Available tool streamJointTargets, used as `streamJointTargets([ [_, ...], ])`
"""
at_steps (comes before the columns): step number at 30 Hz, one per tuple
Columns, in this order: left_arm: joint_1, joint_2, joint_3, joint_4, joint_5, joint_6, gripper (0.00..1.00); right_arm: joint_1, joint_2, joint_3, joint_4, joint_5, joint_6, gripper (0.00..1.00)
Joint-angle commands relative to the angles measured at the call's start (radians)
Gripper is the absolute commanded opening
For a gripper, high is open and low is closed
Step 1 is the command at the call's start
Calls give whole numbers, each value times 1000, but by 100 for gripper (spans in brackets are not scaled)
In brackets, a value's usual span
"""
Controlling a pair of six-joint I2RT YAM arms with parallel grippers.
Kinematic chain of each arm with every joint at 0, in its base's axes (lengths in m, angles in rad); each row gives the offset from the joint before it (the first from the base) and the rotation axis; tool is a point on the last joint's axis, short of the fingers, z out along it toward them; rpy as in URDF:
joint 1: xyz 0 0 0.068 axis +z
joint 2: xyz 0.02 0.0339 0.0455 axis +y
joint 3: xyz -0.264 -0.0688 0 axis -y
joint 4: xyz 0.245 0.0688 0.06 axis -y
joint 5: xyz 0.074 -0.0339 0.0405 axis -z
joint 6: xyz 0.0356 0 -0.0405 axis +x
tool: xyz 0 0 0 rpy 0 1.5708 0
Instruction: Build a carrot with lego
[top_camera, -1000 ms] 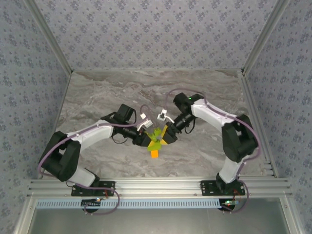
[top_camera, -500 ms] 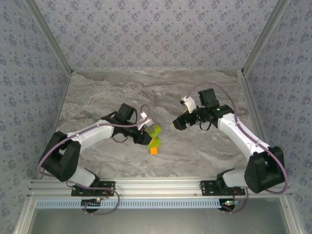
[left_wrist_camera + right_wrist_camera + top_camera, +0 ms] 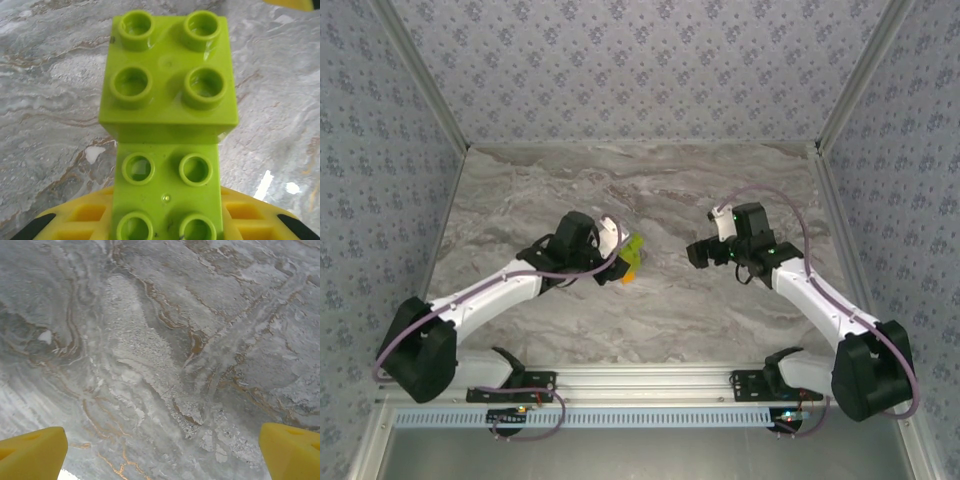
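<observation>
My left gripper (image 3: 622, 261) is shut on the carrot (image 3: 632, 250), a small figure of lime-green lego bricks with an orange brick at its lower end, held near the table's middle. In the left wrist view two stacked lime-green studded bricks (image 3: 170, 85) rise close to the camera from between my yellow fingers (image 3: 75, 220); the orange part is hidden there. My right gripper (image 3: 696, 252) stands open a little way right of the carrot with nothing in it. Its yellow fingertips (image 3: 32, 452) sit wide apart over bare marble.
The grey marble tabletop (image 3: 650, 320) is bounded by patterned walls at the back and sides. A metal rail (image 3: 640, 385) runs along the near edge, where both arm bases are bolted.
My right gripper has drawn back to the right. My left gripper has carried the carrot a little toward the back of the table.
</observation>
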Motion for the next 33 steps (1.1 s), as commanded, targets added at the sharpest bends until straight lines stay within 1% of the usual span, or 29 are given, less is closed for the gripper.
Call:
streamJointTargets([
  [1, -24, 3, -39, 67, -108, -30, 13, 46, 40, 42, 9, 140, 120, 100],
  [4, -37, 29, -56, 99, -125, -42, 13, 95, 74, 68, 19, 212, 184, 100],
  [6, -54, 31, -66, 129, -165, -47, 13, 129, 110, 102, 18, 273, 252, 100],
  [10, -93, 22, -105, 202, -264, -53, 13, 220, 190, 195, -33, 373, 293, 100],
  [13, -108, 5, -143, 247, -310, -68, 13, 271, 228, 231, -31, 370, 309, 100],
  [17, -112, -12, -179, 274, -330, -95, 13, 285, 250, 239, -19, 318, 336, 100],
  [22, -113, -14, -194, 287, -325, -111, 17, 281, 259, 234, -14, 255, 333, 100],
  [27, -110, -8, -196, 277, -306, -129, 19, 277, 252, 218, -11, 259, 334, 100],
  [33, -109, -16, -215, 279, -290, -156, 21, 276, 261, 214, -1, 234, 323, 100],
])
